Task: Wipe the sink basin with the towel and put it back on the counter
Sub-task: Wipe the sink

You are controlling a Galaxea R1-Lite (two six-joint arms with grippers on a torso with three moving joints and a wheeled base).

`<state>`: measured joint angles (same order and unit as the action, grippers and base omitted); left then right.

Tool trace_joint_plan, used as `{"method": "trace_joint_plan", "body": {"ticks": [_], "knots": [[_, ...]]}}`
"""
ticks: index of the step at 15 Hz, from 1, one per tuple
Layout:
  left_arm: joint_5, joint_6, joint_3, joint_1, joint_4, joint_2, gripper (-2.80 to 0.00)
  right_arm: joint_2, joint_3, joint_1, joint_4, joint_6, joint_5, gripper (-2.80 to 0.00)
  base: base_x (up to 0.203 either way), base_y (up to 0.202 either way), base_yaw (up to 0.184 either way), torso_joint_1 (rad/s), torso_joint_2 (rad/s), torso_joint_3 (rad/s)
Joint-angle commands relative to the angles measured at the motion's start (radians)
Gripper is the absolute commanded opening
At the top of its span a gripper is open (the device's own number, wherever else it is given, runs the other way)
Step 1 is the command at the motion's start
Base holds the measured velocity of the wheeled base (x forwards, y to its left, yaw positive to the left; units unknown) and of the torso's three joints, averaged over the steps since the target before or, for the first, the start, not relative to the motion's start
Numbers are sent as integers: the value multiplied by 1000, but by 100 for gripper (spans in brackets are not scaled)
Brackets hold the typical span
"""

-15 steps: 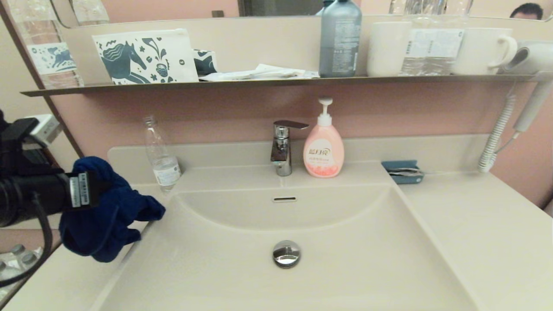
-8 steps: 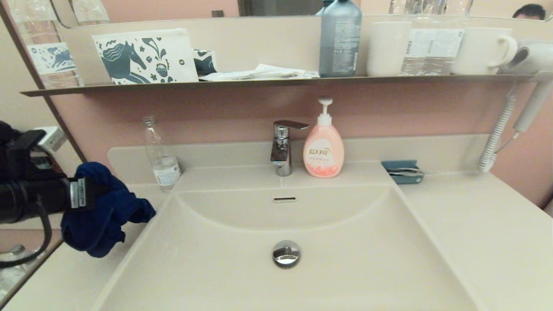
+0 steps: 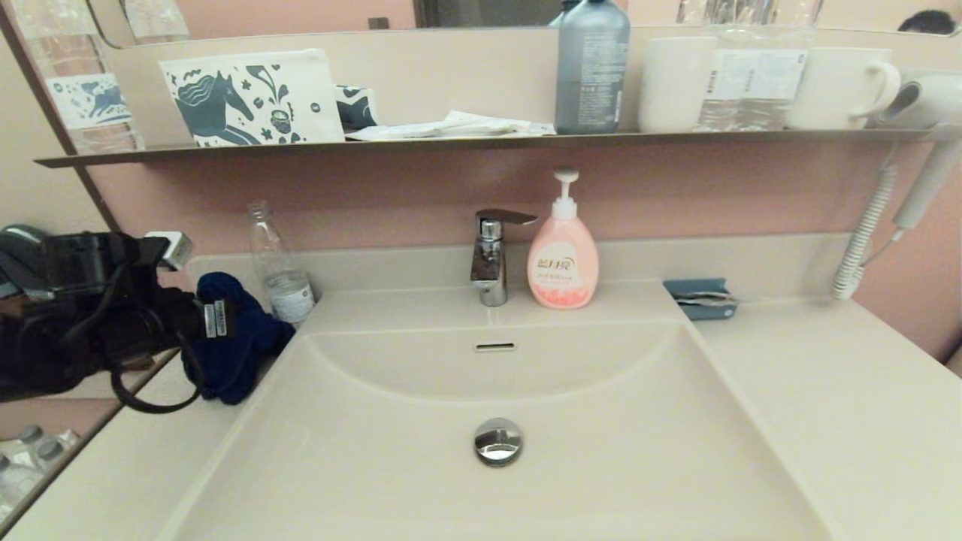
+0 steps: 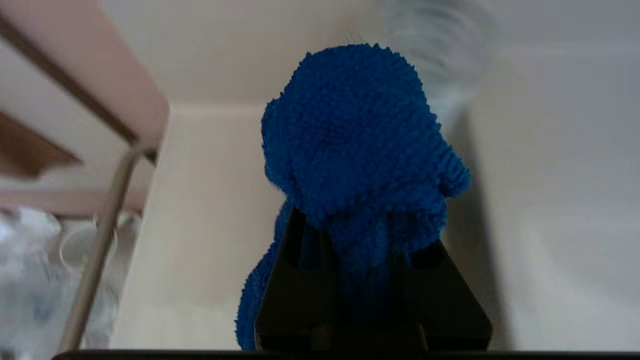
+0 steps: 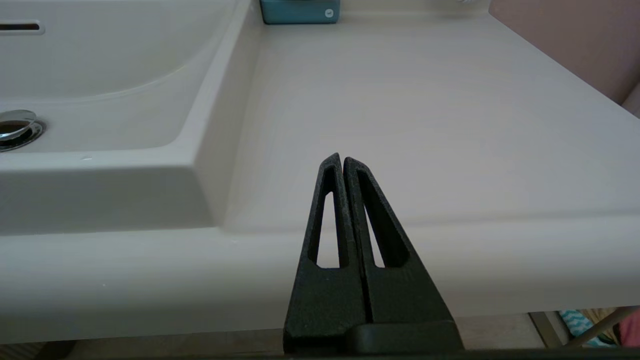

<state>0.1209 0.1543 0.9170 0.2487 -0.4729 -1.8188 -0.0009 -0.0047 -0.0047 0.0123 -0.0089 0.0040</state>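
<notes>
Left tool [image 3: 225,319] low at the far left, fingers clamped on the blue towel; right tool [image 5: 342,162] parked, fingers pressed together.

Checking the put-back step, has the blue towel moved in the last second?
Yes. The towel, held in the left end effector, has moved back and right toward the water bottle, over the counter.

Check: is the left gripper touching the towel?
Touching. The left wrist view shows the left gripper clamped on the blue towel, cloth bunched between its fingers.
</notes>
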Motion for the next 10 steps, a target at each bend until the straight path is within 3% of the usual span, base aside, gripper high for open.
{"method": "trace_joint_plan", "body": {"ticks": [1, 5, 10], "knots": [[-3, 3, 87, 10, -8, -144, -280, 1, 0, 0, 0, 0, 1, -280, 0, 0, 0, 0, 0, 0], [-3, 13, 159, 54, -11, -254, -280, 1, 0, 0, 0, 0, 1, -280, 0, 0, 0, 0, 0, 0], [-2, 11, 155, 57, -12, -308, -280, 1, 0, 0, 0, 0, 1, -280, 0, 0, 0, 0, 0, 0]]}}
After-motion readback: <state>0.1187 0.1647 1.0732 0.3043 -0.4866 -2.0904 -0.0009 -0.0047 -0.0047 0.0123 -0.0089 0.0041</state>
